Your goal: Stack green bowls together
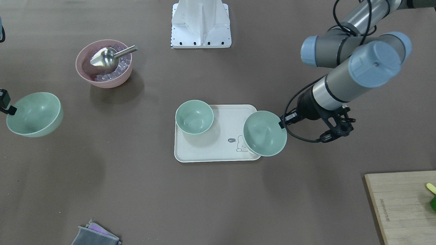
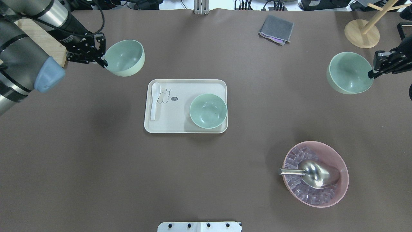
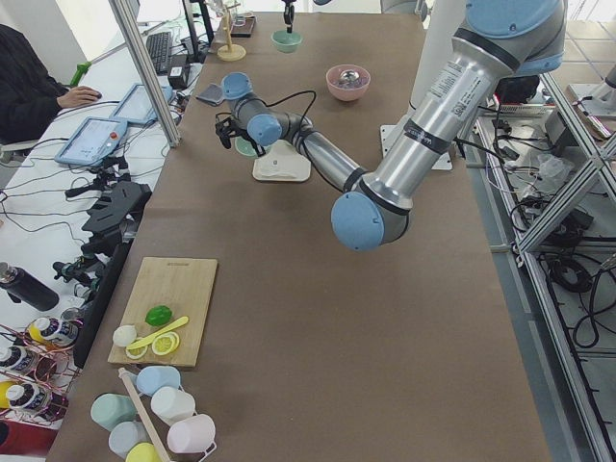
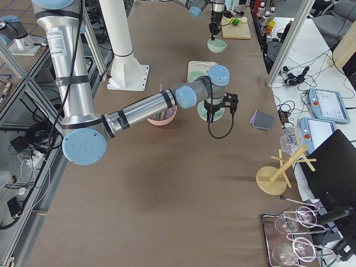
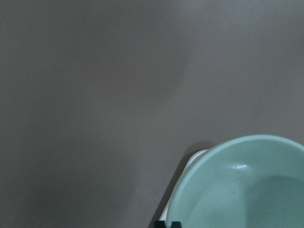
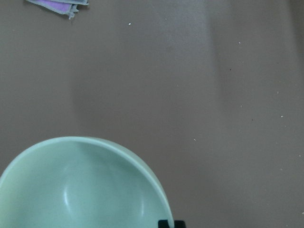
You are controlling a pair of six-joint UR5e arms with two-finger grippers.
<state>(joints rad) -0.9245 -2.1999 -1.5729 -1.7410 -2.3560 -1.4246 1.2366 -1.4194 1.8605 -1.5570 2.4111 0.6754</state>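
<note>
The left arm reaches in from the upper left of the overhead view, forearm sloping down and wrist stretched toward the centre. The left gripper (image 2: 102, 60) is closed on the near rim of a pale mint-green round bowl (image 2: 125, 58). This bowl is tipped slightly and appears to hang clear of the brown table (image 2: 206, 180). In the front-facing view it overlaps the right edge of the cream rectangular tray (image 2: 186, 91).

At the right edge of the overhead view only the wrist of the right arm shows. There the right gripper (image 2: 372, 72) is pinched on the rim of a second mint-green bowl (image 2: 349, 73), which also seems raised, well apart from the tray.

A third mint-green bowl (image 2: 208, 111) sits upright in the tray's lower right corner, untouched by either arm. A white ceramic-looking spoon (image 2: 154, 100) lies along the tray's left side.

In the lower right of the overhead view stands a larger pink bowl (image 2: 341, 190) of clear cubes with a metal scoop (image 2: 313, 173) resting in it.
</note>
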